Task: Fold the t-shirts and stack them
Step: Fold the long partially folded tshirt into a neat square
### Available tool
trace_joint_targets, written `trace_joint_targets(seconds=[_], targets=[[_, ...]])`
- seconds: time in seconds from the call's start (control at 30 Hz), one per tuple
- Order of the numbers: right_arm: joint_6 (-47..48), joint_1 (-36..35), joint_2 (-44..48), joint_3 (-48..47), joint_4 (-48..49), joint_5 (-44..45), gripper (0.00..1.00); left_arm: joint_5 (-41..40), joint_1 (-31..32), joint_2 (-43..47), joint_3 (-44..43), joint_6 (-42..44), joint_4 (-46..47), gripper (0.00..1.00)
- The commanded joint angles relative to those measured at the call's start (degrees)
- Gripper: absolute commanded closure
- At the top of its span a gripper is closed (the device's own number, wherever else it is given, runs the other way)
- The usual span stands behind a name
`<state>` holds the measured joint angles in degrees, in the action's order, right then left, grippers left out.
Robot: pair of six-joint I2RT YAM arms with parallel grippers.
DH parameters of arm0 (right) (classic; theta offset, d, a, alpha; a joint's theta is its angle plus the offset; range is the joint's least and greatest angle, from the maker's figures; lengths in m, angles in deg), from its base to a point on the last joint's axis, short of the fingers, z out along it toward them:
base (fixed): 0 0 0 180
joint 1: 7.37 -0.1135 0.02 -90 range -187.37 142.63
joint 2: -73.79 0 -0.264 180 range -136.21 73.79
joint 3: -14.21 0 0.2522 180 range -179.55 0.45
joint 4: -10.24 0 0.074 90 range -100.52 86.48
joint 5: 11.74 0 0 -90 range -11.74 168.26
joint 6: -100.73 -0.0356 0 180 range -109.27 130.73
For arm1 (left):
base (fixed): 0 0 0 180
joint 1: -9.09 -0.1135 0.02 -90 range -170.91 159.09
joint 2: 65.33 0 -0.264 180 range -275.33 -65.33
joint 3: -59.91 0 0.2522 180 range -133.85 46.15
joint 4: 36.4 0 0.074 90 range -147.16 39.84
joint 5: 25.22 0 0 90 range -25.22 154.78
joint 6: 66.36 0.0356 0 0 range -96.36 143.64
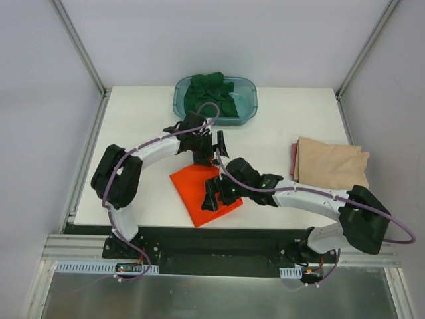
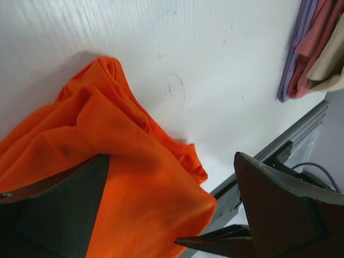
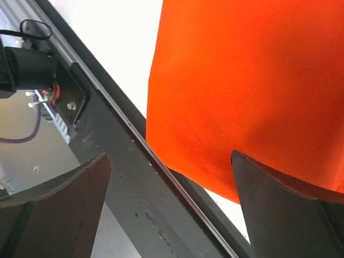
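Note:
A bright orange-red t-shirt [image 1: 199, 193] lies folded near the table's front edge, one corner close to the rail. My left gripper [image 1: 211, 151] hovers open just above its far edge, and in the left wrist view the cloth [image 2: 107, 156] bunches below the spread fingers [image 2: 285, 209] of that gripper [image 2: 172, 157]. Open as well, my right gripper [image 1: 216, 195] hangs over the shirt's right side; the right wrist view shows flat orange cloth [image 3: 247, 80] past its wide jaws [image 3: 169, 156]. A dark green t-shirt [image 1: 212, 96] fills the tub. Beige [image 1: 330, 163], pink [image 2: 317, 43] and purple [image 2: 295, 59] t-shirts lie stacked at right.
The translucent teal tub [image 1: 247, 86] stands at the back centre of the white table [image 1: 139, 126]. A dark metal rail [image 3: 123, 166] runs along the table's front edge, right beside the orange shirt's near corner. Frame posts rise at the back corners.

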<state>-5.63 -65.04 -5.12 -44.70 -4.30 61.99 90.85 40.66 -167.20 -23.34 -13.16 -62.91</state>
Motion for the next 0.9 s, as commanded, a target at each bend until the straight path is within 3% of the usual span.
trace_joint_targets(seconds=[0.0, 0.17, 0.4, 0.53, 0.67, 0.87], targets=[[1.42, 1.50, -0.89, 0.14, -1.24, 3.53, 0.04, 2.94, 0.24, -5.17, -7.22, 1.20, 1.06, 0.01], [-0.16, 6.42, -2.82, 3.74, -1.60, 4.05, 0.04, 0.05, 0.24, -10.36, -9.87, 0.85, 0.45, 0.01], [2.20, 13.97, -8.62, 4.80, -1.68, 3.88, 0.04, -10.05, -0.28, -9.59, -5.22, -0.38, -3.24, 0.01], [7.47, 20.21, -10.03, 2.62, -2.91, 2.57, 0.04, -15.33, -0.90, -4.76, 0.13, -2.48, -4.56, 0.01], [11.70, 23.91, -11.52, -2.12, -5.37, 0.63, 0.04, -13.67, -0.90, 2.44, 6.81, -6.61, -4.56, 0.01], [11.18, 24.45, -4.25, -8.11, -11.78, 0.53, 0.04, -15.96, -0.90, 15.27, 13.41, -9.08, -4.39, 0.01]])
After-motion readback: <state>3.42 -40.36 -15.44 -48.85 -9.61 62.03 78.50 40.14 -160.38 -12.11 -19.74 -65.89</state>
